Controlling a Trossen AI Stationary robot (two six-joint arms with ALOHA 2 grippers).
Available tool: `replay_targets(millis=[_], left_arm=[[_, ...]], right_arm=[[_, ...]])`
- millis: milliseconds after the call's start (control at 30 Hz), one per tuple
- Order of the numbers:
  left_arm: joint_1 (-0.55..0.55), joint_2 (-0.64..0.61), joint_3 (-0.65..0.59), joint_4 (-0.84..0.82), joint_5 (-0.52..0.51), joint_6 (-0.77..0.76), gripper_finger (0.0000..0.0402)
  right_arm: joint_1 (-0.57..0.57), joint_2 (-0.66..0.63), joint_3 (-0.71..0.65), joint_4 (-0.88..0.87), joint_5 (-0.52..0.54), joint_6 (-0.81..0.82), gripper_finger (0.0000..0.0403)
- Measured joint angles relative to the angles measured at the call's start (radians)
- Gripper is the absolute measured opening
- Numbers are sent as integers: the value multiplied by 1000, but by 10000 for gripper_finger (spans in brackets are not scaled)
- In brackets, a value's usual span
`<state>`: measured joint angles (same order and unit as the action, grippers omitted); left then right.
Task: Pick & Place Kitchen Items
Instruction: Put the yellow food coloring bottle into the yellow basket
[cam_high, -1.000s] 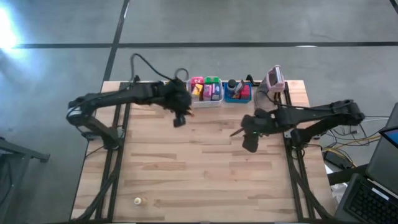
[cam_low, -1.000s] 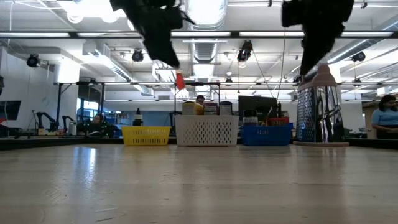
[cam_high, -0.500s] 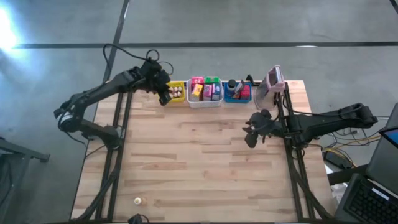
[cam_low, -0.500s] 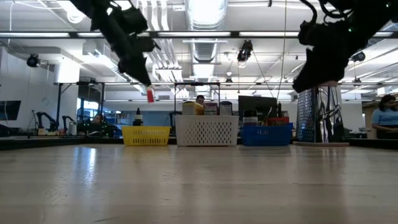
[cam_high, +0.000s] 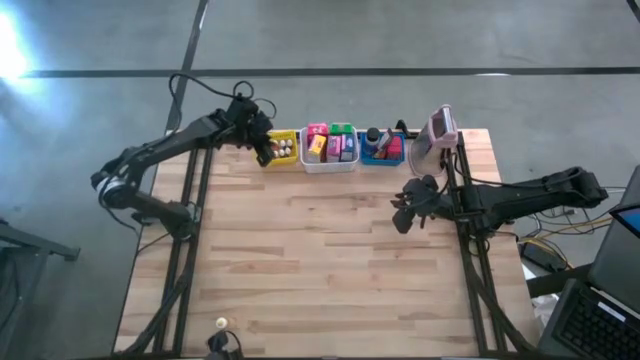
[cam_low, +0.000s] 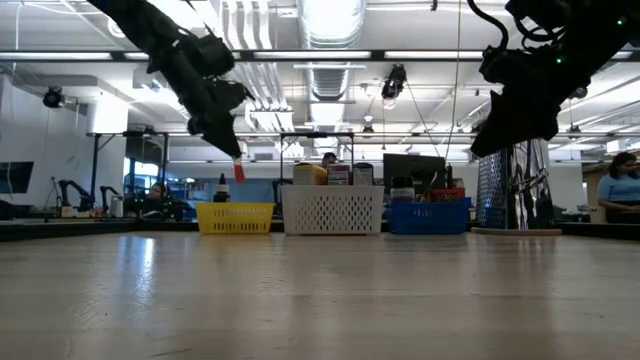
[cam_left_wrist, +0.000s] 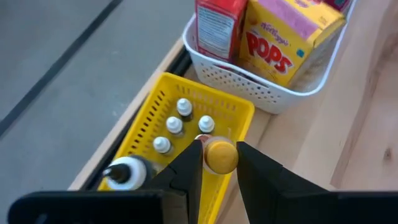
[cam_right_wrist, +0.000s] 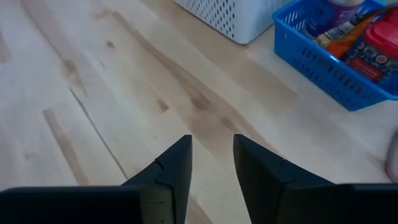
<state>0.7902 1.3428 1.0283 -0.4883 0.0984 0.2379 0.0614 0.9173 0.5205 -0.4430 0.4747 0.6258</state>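
My left gripper (cam_high: 265, 155) hangs over the yellow bin (cam_high: 284, 148) at the table's far edge, shut on a small red item with a round yellow end (cam_left_wrist: 221, 157). In the low view the item (cam_low: 238, 172) shows red below the fingers. Several white-capped little bottles (cam_left_wrist: 174, 124) stand in the yellow bin. Boxed packets fill the white bin (cam_high: 330, 145). My right gripper (cam_high: 402, 222) hovers above the bare wood at the right, open, with nothing between its fingers (cam_right_wrist: 177, 162). My left gripper pinches the small item between its two fingertips, and the round yellow end (cam_left_wrist: 219, 147) shows in the gap. The fingers slant down toward the table's far edge. The item is lifted clear and hangs above the yellow bin's near rim.
The blue bin (cam_high: 381, 148) with packets and the pink-grey upright device (cam_high: 440, 128) stand at the far right. A tiny whitish piece (cam_high: 221, 322) lies near the front left edge. Bare wood spans the table's middle (cam_high: 320, 250).
My left gripper has carried the red item from in front of the white bin toward the table's left and far edge, ending over the yellow bin and a little lower. My right gripper has sunk and moved slightly toward the far edge.
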Motion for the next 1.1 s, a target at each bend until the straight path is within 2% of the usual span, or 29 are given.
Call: replay_targets(millis=[367, 733, 1100], left_arm=[[0, 167, 97, 12, 53, 18, 92], [-5, 255, 150, 10, 112, 33, 92], [-16, 300, 159, 8, 113, 61, 92]], right_arm=[[-15, 0, 0, 11, 0, 0, 91], [-15, 1, -23, 12, 0, 2, 75], [-17, 1, -33, 16, 0, 11, 98]])
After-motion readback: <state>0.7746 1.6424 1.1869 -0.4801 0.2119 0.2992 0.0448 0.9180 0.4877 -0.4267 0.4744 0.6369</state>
